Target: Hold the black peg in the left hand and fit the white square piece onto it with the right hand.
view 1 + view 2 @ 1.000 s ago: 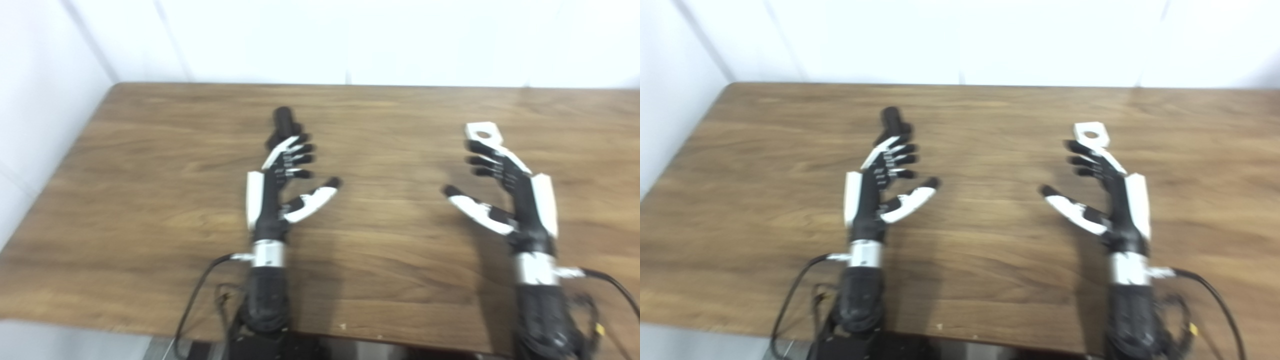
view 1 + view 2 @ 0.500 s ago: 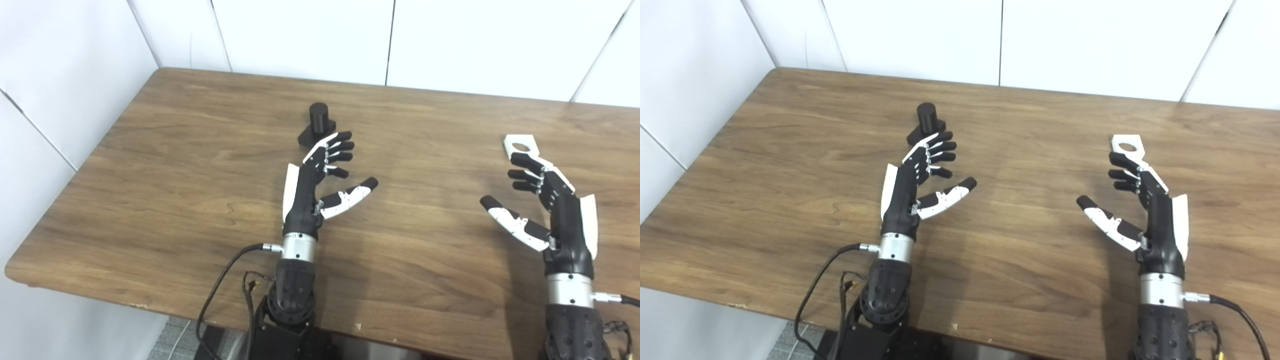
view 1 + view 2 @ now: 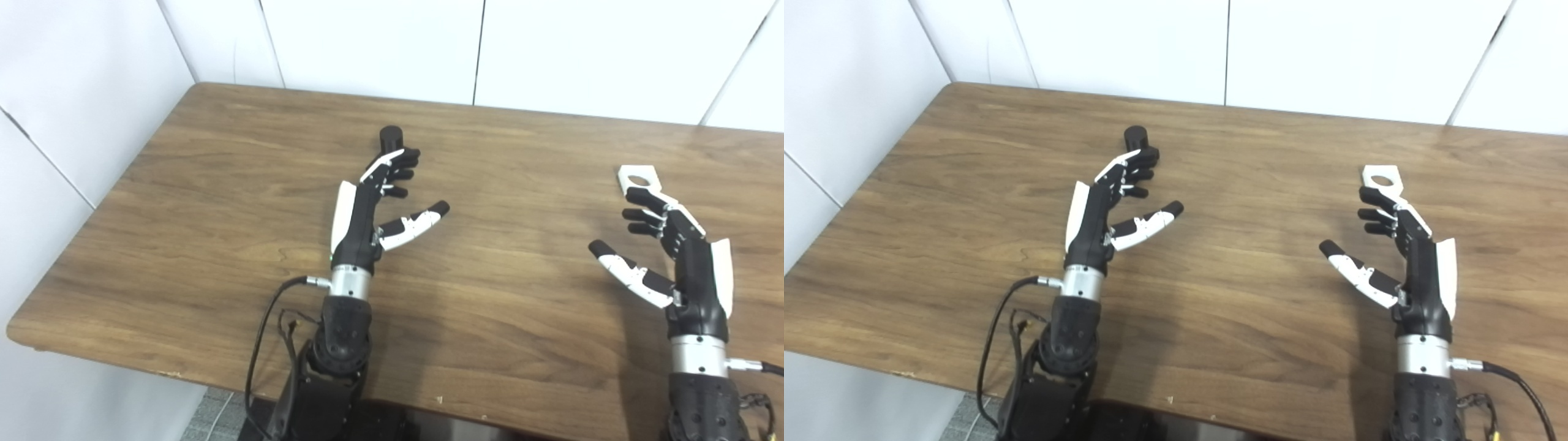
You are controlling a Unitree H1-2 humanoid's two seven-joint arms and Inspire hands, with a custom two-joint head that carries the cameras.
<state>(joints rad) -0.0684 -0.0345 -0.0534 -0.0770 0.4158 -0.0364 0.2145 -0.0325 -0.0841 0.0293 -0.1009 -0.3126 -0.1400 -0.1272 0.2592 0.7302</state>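
Left hand (image 3: 373,202) is open, fingers spread and loosely curled, thumb splayed toward table centre, holding nothing. Its fingertips (image 3: 407,160) sit right at the black peg (image 3: 389,136), which stands upright just beyond them on the far side; can't tell if they're touching it or just short. Peg's long axis is vertical and only its top shows above the fingers, so my read is the grasp needs the hand to go a little further forward and wrap from the side. Left arm comes up from the near edge, forearm raised off the wooden table (image 3: 184,202), palm facing inward. Right hand (image 3: 1402,245) is also open and empty, palm inward, thumb out to the centre. White square piece (image 3: 1381,178) with its round hole lies flat just past those fingertips. Peg and piece are well apart, each ahead of its own hand.
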